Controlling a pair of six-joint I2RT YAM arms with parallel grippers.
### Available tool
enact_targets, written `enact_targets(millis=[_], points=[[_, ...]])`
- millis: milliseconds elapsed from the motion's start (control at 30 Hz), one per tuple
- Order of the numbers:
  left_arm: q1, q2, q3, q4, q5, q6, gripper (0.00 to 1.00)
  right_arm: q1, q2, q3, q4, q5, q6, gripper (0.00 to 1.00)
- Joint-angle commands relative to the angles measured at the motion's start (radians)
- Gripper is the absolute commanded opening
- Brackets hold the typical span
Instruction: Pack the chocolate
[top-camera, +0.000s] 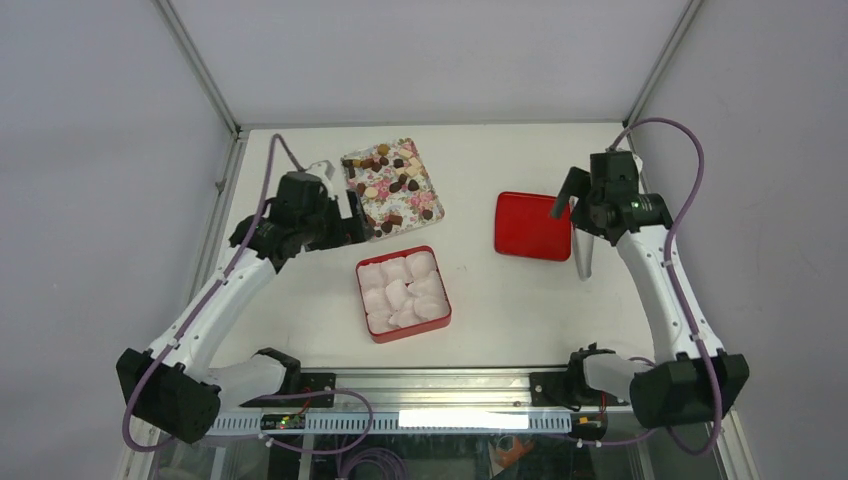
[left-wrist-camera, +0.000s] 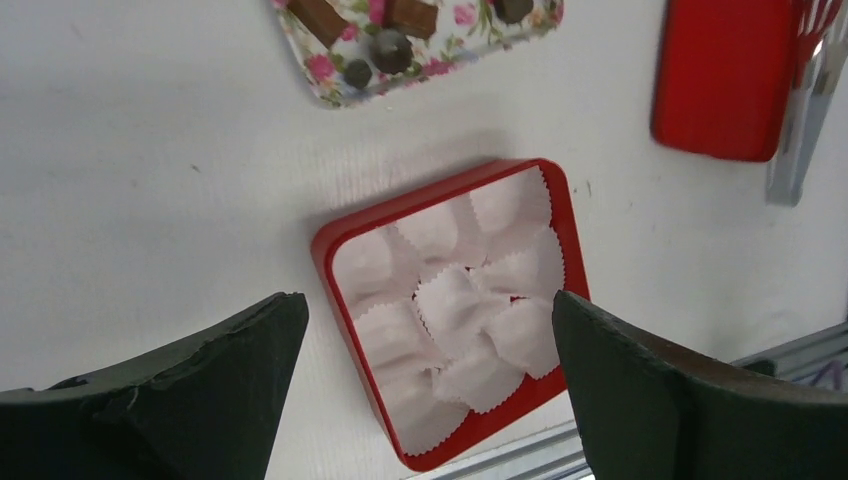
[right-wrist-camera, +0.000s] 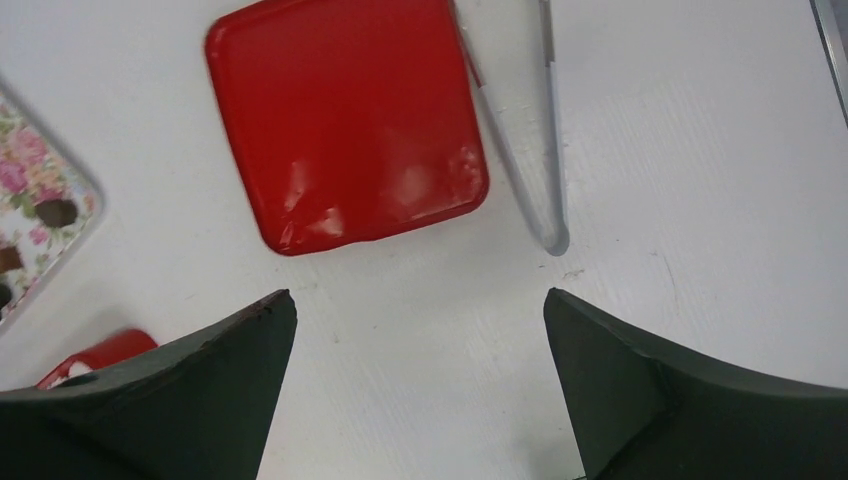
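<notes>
Many small brown chocolates (top-camera: 396, 186) wait upper-centre beside the paper-lined red box (top-camera: 361, 290), open for filling. Left tool (left-wrist-camera: 425, 300), right tool (right-wrist-camera: 417, 298): both released.

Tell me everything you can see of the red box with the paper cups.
The red box is a shallow square with rounded corners, glossy like painted tin or plastic. It lies flat and open on the white table, slightly askew, near the front edge between the arms. White fluted paper cups fill it, crowded and overlapping, all looking empty. Only the table and cups touch it.
</notes>
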Motion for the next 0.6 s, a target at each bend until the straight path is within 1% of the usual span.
enact_targets(millis=[0,100,167,300,567], points=[[-0.212,0.052,0.013,0.023,-0.146,0.009,0.99,-0.152,0.093,0.021,0.031,-0.109,-0.011,0.99],[-0.269,0.09,0.047,0.021,-0.177,0.004,0.99,-0.217,0.174,0.027,0.055,-0.135,-0.008,0.99],[-0.272,0.097,0.058,0.022,-0.203,0.0,0.99,-0.26,0.237,0.027,0.07,-0.141,-0.035,0.99],[-0.272,0.091,0.06,0.027,-0.281,0.029,0.99,-0.351,0.35,0.029,0.094,-0.21,-0.11,0.99],[-0.272,0.049,-0.015,0.11,-0.355,0.122,0.99,-0.361,0.506,0.043,0.14,-0.225,-0.2,0.98]])
